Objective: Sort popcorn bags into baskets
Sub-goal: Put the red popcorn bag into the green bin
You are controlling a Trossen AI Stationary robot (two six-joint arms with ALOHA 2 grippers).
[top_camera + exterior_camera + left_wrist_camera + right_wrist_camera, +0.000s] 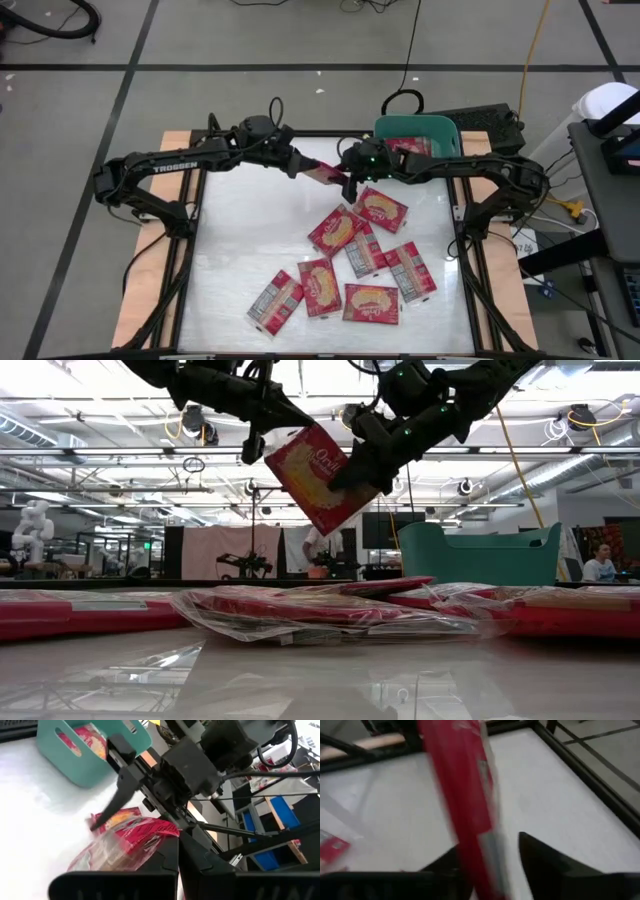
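Observation:
One red popcorn bag [320, 475] hangs in the air over the table's far middle, between both grippers. My left gripper [300, 167] is shut on its upper left end. My right gripper [348, 182] comes from the right. Its open fingers stand on either side of the bag's lower right end [470, 820]. Several more popcorn bags [360, 255] lie flat on the white table top. The teal basket [445, 128] stands at the far right with popcorn bags [410, 147] inside. My left gripper pinches the bag's upper left end [155, 832] between its two fingers, coming nearly level from the table's left. The bag is lifted clear of the table and tilted, with its free end slanting down to the right. My right gripper has the bag between its fingers [545, 865]; I cannot tell whether they touch it.
The loose bags lie in a cluster from the table's middle to its near side [375, 300], some of them overlapping. The left edge of the white top [240, 230] is bare. A black frame [470, 260] runs around the table.

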